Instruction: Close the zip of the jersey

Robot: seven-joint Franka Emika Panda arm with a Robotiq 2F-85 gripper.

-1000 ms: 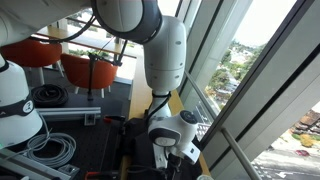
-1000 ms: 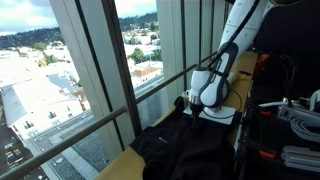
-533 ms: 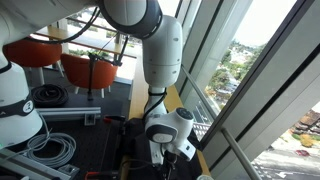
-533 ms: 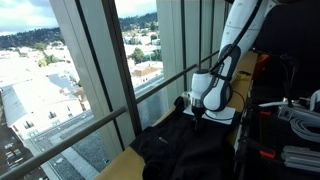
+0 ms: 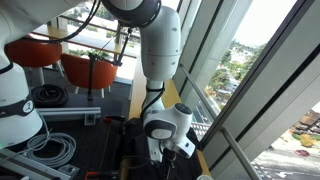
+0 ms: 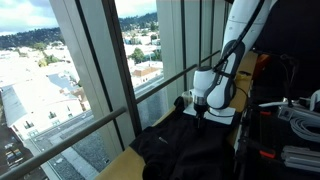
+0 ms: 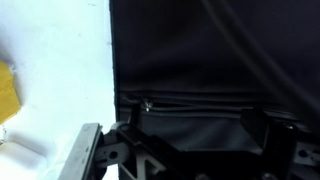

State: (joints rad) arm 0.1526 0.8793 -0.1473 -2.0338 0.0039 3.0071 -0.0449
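The black rumpled jersey (image 6: pixel 182 146) lies on a ledge by the window and fills most of the wrist view (image 7: pixel 210 50). The zip (image 7: pixel 200 101) shows as a thin dark line across the fabric, with a small shiny slider (image 7: pixel 148 104) at its left end. My gripper (image 7: pixel 198 135) points down just above the jersey's end, as both exterior views show (image 6: pixel 201 112) (image 5: pixel 165 150). Its two dark fingers stand wide apart, on either side of the fabric below the zip. Nothing is held between them.
A white sheet (image 7: pixel 55 70) lies beside the jersey, with a yellow surface (image 7: pixel 6 95) past it. Window frames and glass (image 6: pixel 95 70) run close along the ledge. Coiled grey cable (image 5: pixel 55 148) lies beside the arm, and orange chairs (image 5: pixel 88 68) stand behind it.
The arm has shifted a little over the jersey's end and the wrist has turned slightly. The jersey has not moved and the fingers stay apart.
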